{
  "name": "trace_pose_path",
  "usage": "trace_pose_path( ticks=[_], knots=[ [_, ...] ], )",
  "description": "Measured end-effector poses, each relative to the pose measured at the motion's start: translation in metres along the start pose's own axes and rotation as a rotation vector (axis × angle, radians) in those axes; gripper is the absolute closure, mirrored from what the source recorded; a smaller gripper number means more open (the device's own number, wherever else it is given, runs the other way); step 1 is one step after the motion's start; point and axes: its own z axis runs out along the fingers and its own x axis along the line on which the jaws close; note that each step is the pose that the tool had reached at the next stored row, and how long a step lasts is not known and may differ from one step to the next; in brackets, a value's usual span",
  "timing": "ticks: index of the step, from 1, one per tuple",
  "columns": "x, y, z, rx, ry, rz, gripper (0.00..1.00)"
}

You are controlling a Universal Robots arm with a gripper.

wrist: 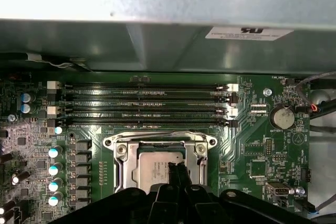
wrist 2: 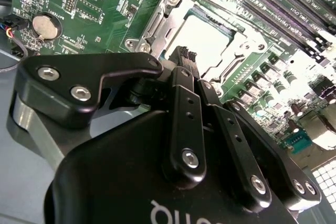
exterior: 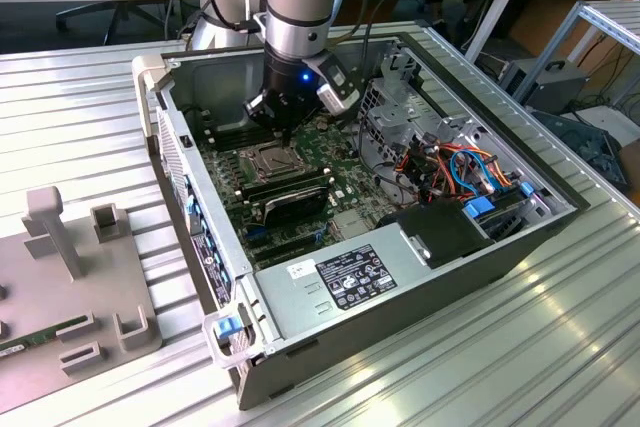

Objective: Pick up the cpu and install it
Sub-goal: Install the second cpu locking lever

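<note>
The small flat square cpu [wrist: 157,170] with its dull silver-grey metal top lies seated inside the square metal socket frame [wrist: 160,145] on the green motherboard [wrist: 252,150], directly beneath the black pincer [wrist: 178,174]. The pincer fingers are drawn together, tips at the cpu's top face; actual contact cannot be confirmed. Placement appears done.

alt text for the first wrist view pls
The pincer hangs just over the cpu, which lies in the socket frame on the green motherboard. Beyond the socket run four long memory slots, then the case's metal wall.
</note>
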Motion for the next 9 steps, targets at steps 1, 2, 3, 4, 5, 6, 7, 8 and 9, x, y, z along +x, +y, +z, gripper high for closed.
trace_pose_path(
  ticks=[1,2,3,4,5,6,7,8,9],
  knots=[
    [0.0000,-0.0005,0.0000,0.0000,0.0000,0.000,0.89],
    [-0.0003,-0.0013,0.0000,-0.0001,-0.0001,0.000,0.89],
    [-0.0009,-0.0018,0.0001,-0.0001,-0.0001,0.000,0.89],
    [-0.0014,-0.0022,0.0001,0.0000,0.0000,0.000,0.89],
    [-0.0023,-0.0027,0.0001,0.0000,0.0000,0.000,0.89],
    [-0.0031,-0.0031,0.0002,0.0000,0.0000,0.000,0.89],
    [-0.0049,-0.0045,0.0003,0.0001,0.0000,0.000,0.89],
    [-0.0054,-0.0051,0.0003,0.0001,0.0000,0.000,0.89],
    [-0.0059,-0.0058,0.0003,0.0002,0.0000,0.000,0.89]
  ],
)
